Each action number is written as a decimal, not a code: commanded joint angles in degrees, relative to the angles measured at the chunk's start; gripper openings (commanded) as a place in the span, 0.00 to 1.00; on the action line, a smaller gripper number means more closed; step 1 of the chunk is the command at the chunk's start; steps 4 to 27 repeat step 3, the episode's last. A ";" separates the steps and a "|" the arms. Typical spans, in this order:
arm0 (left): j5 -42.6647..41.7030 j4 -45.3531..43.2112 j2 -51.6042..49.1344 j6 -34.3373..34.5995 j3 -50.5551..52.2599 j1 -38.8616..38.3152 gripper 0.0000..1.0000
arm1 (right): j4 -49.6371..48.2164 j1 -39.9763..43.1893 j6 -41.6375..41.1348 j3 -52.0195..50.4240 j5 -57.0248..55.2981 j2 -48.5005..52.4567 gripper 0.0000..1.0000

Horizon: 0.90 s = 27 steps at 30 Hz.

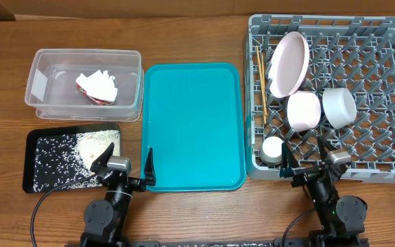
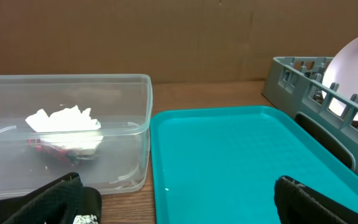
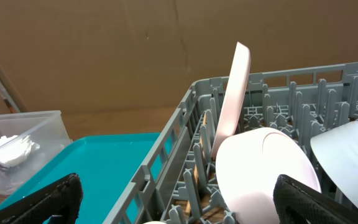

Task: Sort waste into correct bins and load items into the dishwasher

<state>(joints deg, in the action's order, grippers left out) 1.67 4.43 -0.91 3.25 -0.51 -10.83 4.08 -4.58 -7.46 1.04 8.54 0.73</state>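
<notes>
Inside the tub (image 1: 46,74) lies a crumpled white napkin (image 1: 100,84).

The left arm (image 1: 101,216) was folded low, its wrist just behind the left fingers (image 1: 148,167) and its base further behind them. Those fingers were spread wide, tips pointing forward, one out to each side of the wrist. In the left wrist view the left fingers (image 2: 58,199) showed only as dark tips in the two bottom corners. The right arm (image 1: 339,209) held the same folded pose, the right fingers (image 1: 284,162) likewise splayed wide ahead of the wrist. In the right wrist view the right fingers (image 3: 42,199) sat black in both bottom corners.
</notes>
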 commanded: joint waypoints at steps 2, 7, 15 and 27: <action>-0.44 -0.17 0.66 1.03 0.24 0.37 1.00 | -0.20 0.15 0.04 -0.59 -0.57 -0.57 1.00; -0.44 -0.17 0.66 1.03 0.24 0.37 1.00 | -0.20 0.15 0.04 -0.59 -0.57 -0.57 1.00; -0.44 -0.17 0.66 1.03 0.24 0.37 1.00 | -0.20 0.15 0.04 -0.59 -0.57 -0.57 1.00; -0.44 -0.17 0.66 1.03 0.24 0.37 1.00 | -0.20 0.15 0.04 -0.59 -0.57 -0.57 1.00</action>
